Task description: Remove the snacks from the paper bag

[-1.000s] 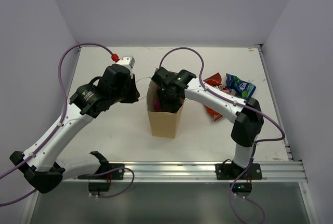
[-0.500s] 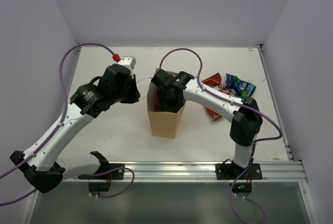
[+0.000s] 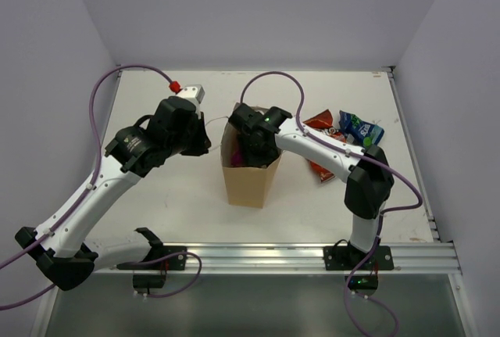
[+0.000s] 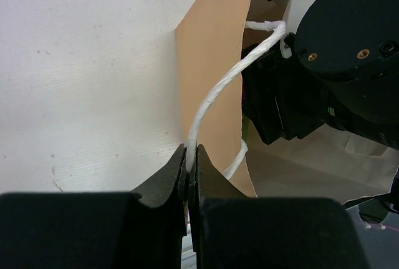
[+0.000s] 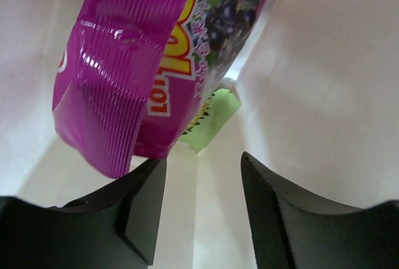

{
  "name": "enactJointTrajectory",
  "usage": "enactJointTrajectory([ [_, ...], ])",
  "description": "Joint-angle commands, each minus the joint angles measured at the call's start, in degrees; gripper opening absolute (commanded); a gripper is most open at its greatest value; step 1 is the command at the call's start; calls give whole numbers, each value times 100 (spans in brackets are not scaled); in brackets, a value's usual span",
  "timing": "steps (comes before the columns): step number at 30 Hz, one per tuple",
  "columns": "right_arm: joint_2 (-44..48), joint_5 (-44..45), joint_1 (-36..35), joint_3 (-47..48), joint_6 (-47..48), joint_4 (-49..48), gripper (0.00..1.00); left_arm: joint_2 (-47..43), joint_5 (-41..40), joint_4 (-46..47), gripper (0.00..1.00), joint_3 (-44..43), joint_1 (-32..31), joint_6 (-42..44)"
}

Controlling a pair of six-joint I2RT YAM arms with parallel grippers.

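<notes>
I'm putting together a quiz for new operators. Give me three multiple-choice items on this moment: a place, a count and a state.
1. Where is the magenta packet? A. on the table B. inside the paper bag C. in the left jaws
2. How many snack packets lie on the table outside the bag? A. none B. four C. two
3. The left arm's jaws are: A. shut on the bag's cord handle B. wide open C. shut on a packet
B: bag walls surround it in the right wrist view. C: the Doritos bag and the blue packet. A: the white cord is pinched between them.
</notes>
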State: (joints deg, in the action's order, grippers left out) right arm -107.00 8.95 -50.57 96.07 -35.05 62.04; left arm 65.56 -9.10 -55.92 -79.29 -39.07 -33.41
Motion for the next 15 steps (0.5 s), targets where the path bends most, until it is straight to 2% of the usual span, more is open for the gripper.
enactJointTrajectory([
  [1, 30, 300, 47, 69, 182, -78, 57, -26, 67, -33, 0, -87, -4, 36],
  [6, 197, 125, 47, 43, 288, -289, 68, 1, 119, -7, 0, -43, -13, 27],
  [15, 469, -341, 38, -238, 508, -780, 80, 9, 146, 20, 0, 54, -13, -8],
])
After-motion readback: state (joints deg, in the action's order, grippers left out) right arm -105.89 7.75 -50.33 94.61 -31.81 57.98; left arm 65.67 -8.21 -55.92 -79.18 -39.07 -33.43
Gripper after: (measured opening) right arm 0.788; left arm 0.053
